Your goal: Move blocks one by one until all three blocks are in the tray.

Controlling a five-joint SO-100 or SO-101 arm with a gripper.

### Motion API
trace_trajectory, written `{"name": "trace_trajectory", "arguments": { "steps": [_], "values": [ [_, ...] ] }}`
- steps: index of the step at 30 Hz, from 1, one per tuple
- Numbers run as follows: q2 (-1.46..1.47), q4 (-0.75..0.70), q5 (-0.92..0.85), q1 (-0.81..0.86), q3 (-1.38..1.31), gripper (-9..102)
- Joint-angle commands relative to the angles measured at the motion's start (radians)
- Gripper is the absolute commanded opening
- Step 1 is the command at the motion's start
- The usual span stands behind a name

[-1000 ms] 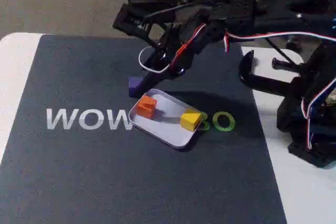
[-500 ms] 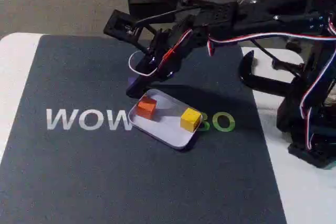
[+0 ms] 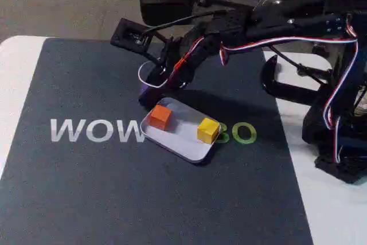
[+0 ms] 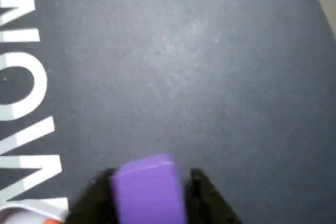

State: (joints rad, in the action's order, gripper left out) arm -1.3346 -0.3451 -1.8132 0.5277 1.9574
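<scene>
Gripper [image 4: 149,195]: black fingers [image 4: 207,198] closing on both sides of the purple block [image 4: 148,190], at 6 o'clock in the wrist view. The fixed view shows this block [image 3: 147,92] mostly hidden, just off the tray [image 3: 182,140] at its 11 o'clock corner. Inside the pale, rounded-corner tray sit the matte orange block [image 3: 160,117] and yellow block [image 3: 208,130]. Dark mat [image 3: 114,187] underneath.

Large pale letters "WOW" [image 3: 97,130] are printed on the dark mat [image 3: 114,199], below and to the left of the gripper [image 3: 150,93] in the fixed view. Green characters [image 3: 238,133] (possibly "GO" or "30", partly covered by the tray [image 3: 183,144]) follow to the gripper's lower right. In the wrist view, "WOW" [image 4: 26,93] runs sideways, left of the fingertips.
</scene>
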Motion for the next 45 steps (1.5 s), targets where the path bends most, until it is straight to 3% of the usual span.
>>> {"name": "trace_trajectory", "arguments": {
  "steps": [1,10,21,30,40,45],
  "values": [
    [-0.008,0.012,-0.008,0.006,-0.043,7],
    [-0.051,0.005,0.011,-0.003,-0.032,-8],
    [-0.316,-0.207,0.081,-0.067,-0.014,-8],
    [-0.723,-0.275,-0.225,-0.183,0.310,-8],
    [-1.078,-0.273,-0.635,-0.178,0.643,-8],
    [-1.100,-0.272,-0.667,-0.201,0.673,-8]
  ]
}}
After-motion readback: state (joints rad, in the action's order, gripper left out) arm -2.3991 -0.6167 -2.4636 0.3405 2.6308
